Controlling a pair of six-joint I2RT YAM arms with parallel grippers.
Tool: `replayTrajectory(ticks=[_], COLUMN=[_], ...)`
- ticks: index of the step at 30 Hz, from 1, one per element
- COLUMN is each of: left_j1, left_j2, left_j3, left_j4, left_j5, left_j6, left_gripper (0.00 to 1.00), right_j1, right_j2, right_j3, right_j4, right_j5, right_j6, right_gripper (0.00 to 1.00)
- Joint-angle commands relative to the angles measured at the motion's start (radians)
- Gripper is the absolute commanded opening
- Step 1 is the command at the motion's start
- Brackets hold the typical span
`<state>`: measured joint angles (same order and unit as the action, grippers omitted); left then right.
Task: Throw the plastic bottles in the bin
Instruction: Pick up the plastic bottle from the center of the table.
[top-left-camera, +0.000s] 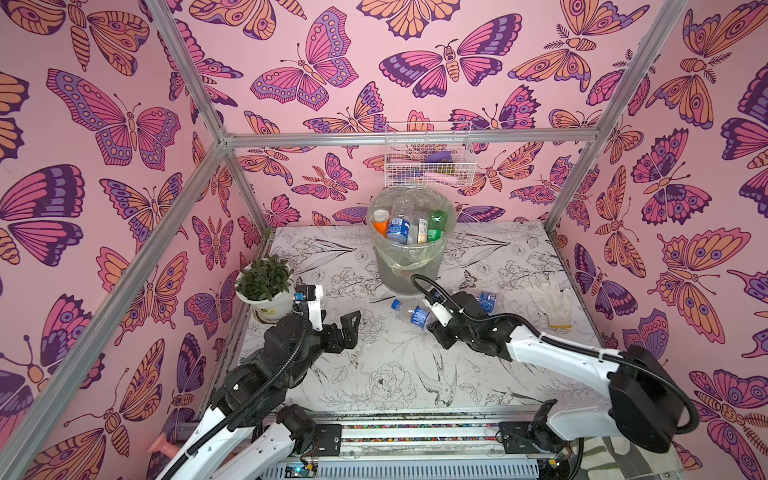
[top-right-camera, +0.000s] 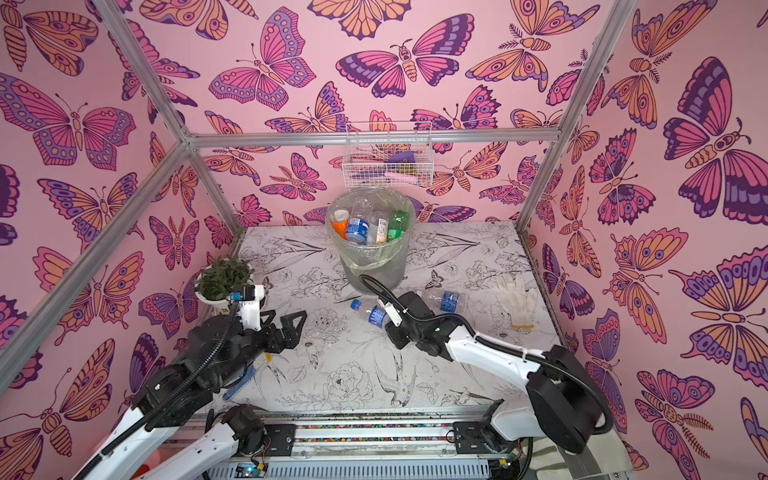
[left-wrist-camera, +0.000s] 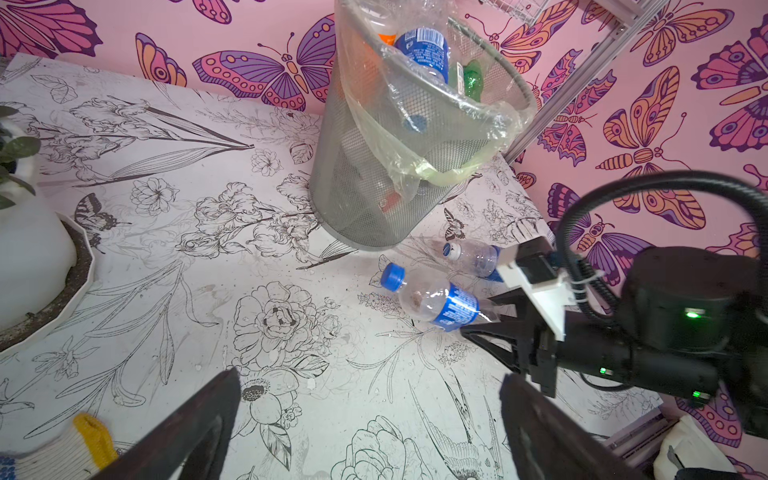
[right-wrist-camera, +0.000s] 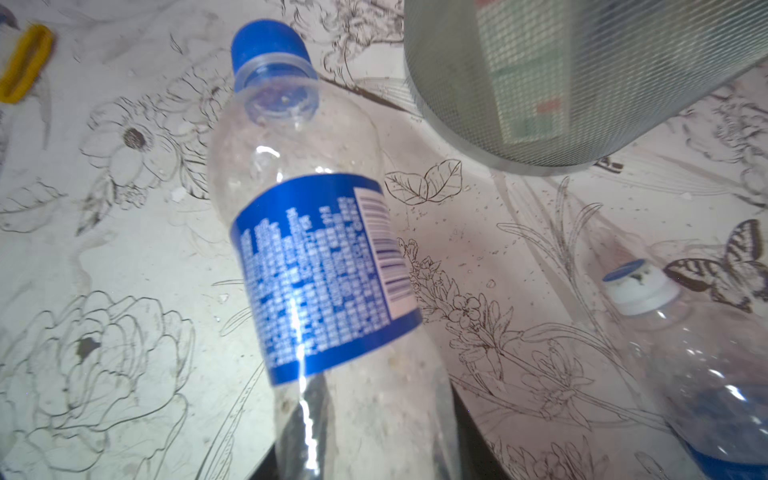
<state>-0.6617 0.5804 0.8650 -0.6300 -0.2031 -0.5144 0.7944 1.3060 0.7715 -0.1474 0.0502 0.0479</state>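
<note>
Your right gripper (left-wrist-camera: 484, 322) pinched the base end of the blue-capped bottle (left-wrist-camera: 436, 301). The bottle was held tilted above the table, just near of the bin (left-wrist-camera: 353, 187), with its cap pointing left. It was clear of the surface. Your left gripper (left-wrist-camera: 370, 417) hung spread wide and empty at the near left.

I judged that hold to be the weak spot. A pinch at the very end of thin, slick plastic left the whole length sticking out, so the bottle could swivel or squirt free on the lift. The bin was tall and its loose bag liner drooped over the near rim, so a low swing could clip the wall or snag the film. The pile inside reached close to the rim, so a drop might bounce back out. Your wrist could also nudge the white-capped bottle (left-wrist-camera: 473, 257) lying just right of it.

Counted: one bottle on the table, one in your right gripper, four showing at the bin's top with any deeper ones unclear, and one bin.
</note>
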Motion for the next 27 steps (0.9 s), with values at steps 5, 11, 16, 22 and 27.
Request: replayTrajectory(ticks=[5, 11, 16, 22, 27], left_j1=[-0.004, -0.004, -0.005, -0.006, -0.005], left_j2=[0.002, 0.004, 0.007, 0.018, 0.029], left_j3=[-0.014, -0.012, -0.011, -0.006, -0.001], left_j4=[-0.01, -0.01, -0.011, -0.01, -0.008], left_j5=[-0.01, -0.009, -0.01, -0.012, -0.01], left_j6=[-0.007, -0.007, -0.008, -0.003, -0.001], left_gripper=[1.0, 1.0, 1.0, 1.0, 1.0], right_j1=[0.018, 0.018, 0.018, 0.02, 0.018], right_j2=[-0.274, -0.464, -0.537, -0.537, -0.48], right_j3=[0.01, 0.075, 0.157, 0.258, 0.332], right_j4=[-0.161, -0.225, -0.276, -0.283, -0.29], right_j5=[0.1, 0.196, 0.264, 0.3, 0.303], right_j6=[0.047, 0.053, 0.064, 0.045, 0.023], right_gripper=[0.08, 0.06, 0.03, 0.0, 0.0])
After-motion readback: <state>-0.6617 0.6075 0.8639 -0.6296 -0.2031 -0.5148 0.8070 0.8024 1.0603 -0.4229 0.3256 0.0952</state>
